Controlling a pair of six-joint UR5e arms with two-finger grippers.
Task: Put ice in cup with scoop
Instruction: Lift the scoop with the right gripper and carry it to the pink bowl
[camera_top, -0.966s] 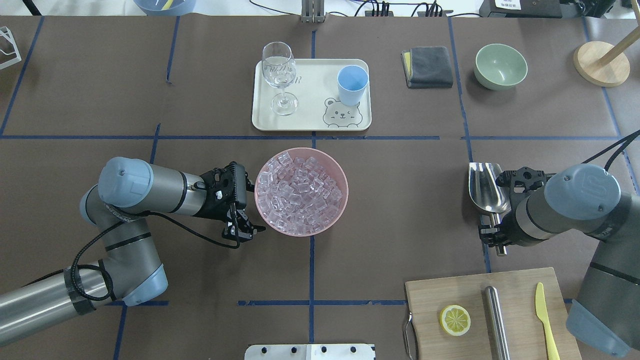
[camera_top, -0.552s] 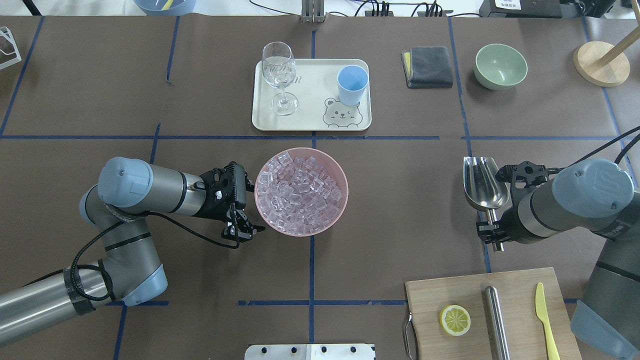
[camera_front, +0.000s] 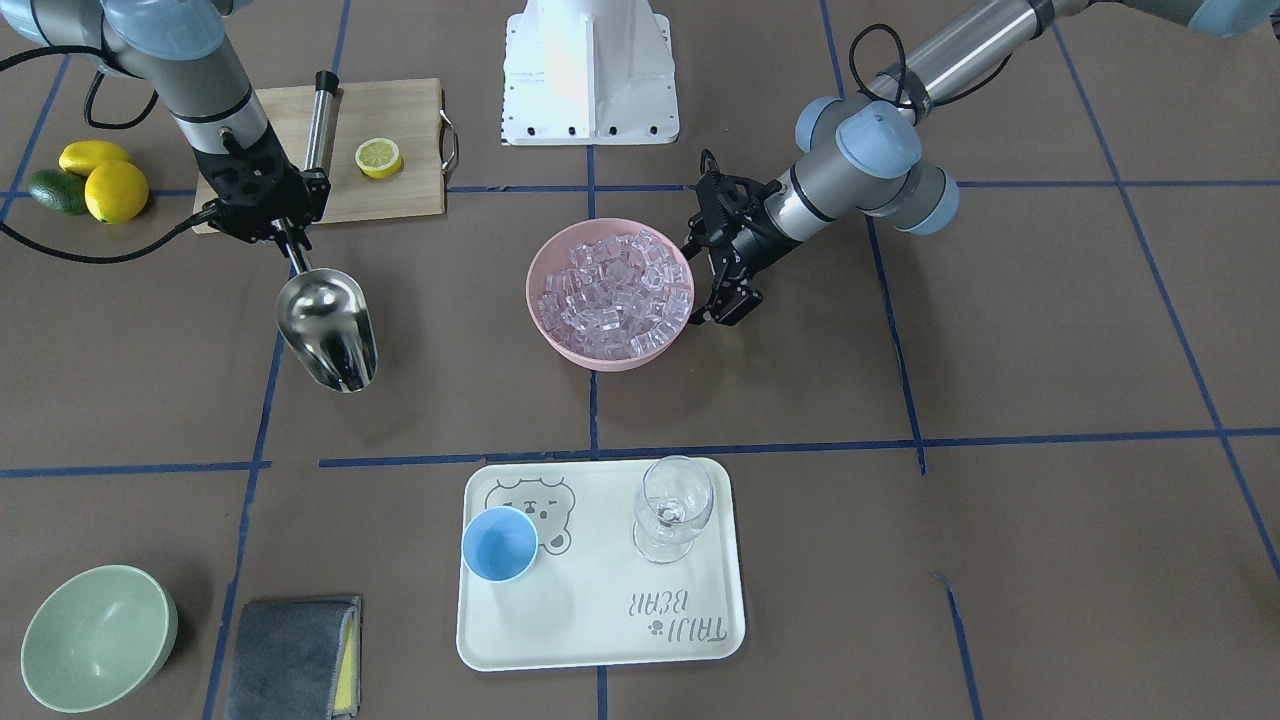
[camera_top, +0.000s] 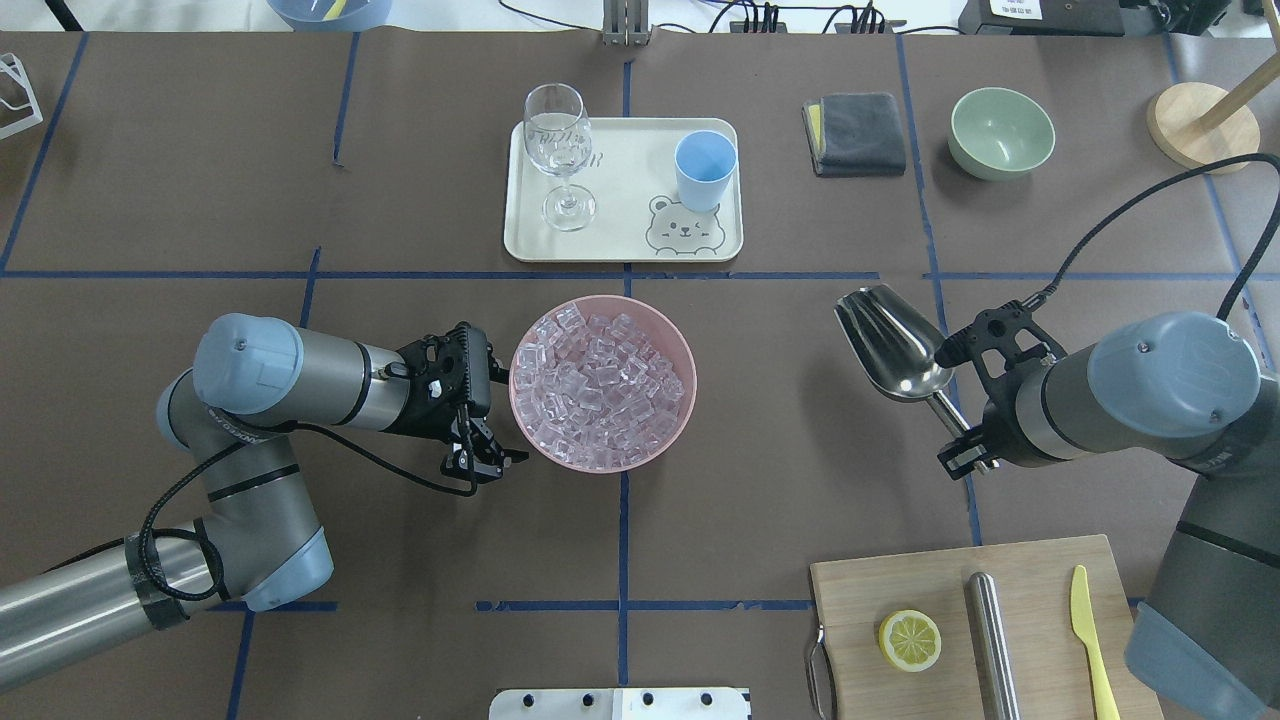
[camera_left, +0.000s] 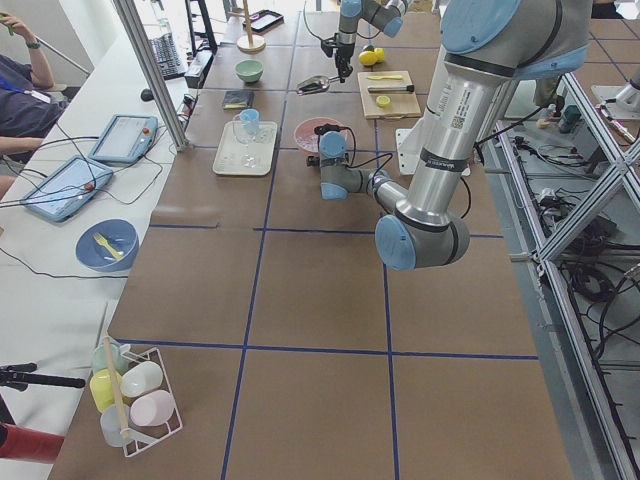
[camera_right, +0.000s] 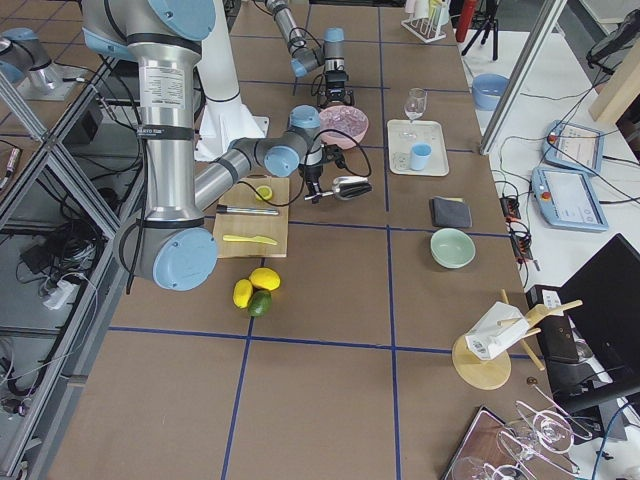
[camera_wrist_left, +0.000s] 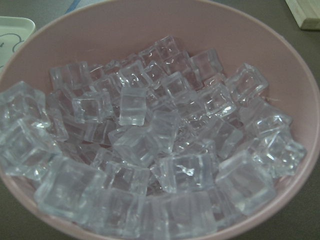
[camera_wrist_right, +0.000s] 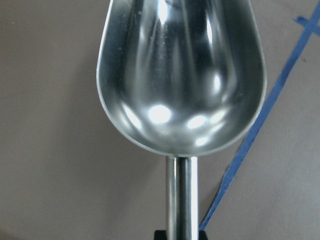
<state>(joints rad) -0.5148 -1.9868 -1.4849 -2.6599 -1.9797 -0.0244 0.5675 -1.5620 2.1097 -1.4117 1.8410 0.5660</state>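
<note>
The steel scoop (camera_top: 890, 340) is empty and held off the table by its thin handle in my right gripper (camera_top: 962, 452), which is shut on it. It also shows in the front view (camera_front: 325, 330) and fills the right wrist view (camera_wrist_right: 180, 75). The ice (camera_top: 600, 385) fills a pink bowl (camera_top: 520, 350) at the table's middle, well left of the scoop. My left gripper (camera_top: 482, 455) sits at the bowl's left rim; its jaws stand wide open. The light-blue cup (camera_top: 705, 168) stands empty on a cream tray (camera_top: 620, 245) beyond the bowl.
A stemmed glass (camera_top: 558, 150) stands on the tray beside the cup. A wooden board (camera_top: 860, 590) at the near right carries a lemon half, a steel tube and a yellow knife. A green bowl (camera_top: 1001, 132) and a grey cloth (camera_top: 855, 133) lie at the far right.
My right arm has raised the scoop a little and turned its mouth to the upper left. The left arm and bowl have not moved.
</note>
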